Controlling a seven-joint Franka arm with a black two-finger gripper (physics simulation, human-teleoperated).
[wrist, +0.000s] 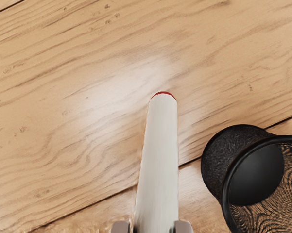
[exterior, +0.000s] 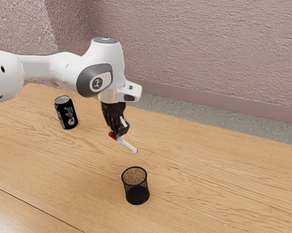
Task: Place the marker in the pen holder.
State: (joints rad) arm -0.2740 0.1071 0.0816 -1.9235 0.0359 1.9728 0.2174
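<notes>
While the marker (exterior: pixel 128 145) is gripped from both sides by the fingers (exterior: pixel 124 129), it is held in the air, clear of the table (exterior: pixel 209 184) and outside the pen holder. Its red cap is seen close beside the fingers, and its white body is slanted downward and away from them, with a bit of red at the free end. By that free end, the pen holder's side is faced.

Below the fingers and beyond the marker's free end, the pen holder (exterior: pixel 137 195) is found upright on the table, a round black mesh cup with its mouth turned up. It is not touched by the marker, and a gap is left between the two.

Well apart from the fingers, toward the exterior view's left, a black drink can (exterior: pixel 66 114) with pale lettering and a silvery top is stood upright on the table. Farthest from the fingers, past the table's edge, a strip of grey floor (exterior: pixel 184 111) is seen, bordered by a rough pinkish wall (exterior: pixel 209 43) with a skirting board (exterior: pixel 223 105) along its foot.
</notes>
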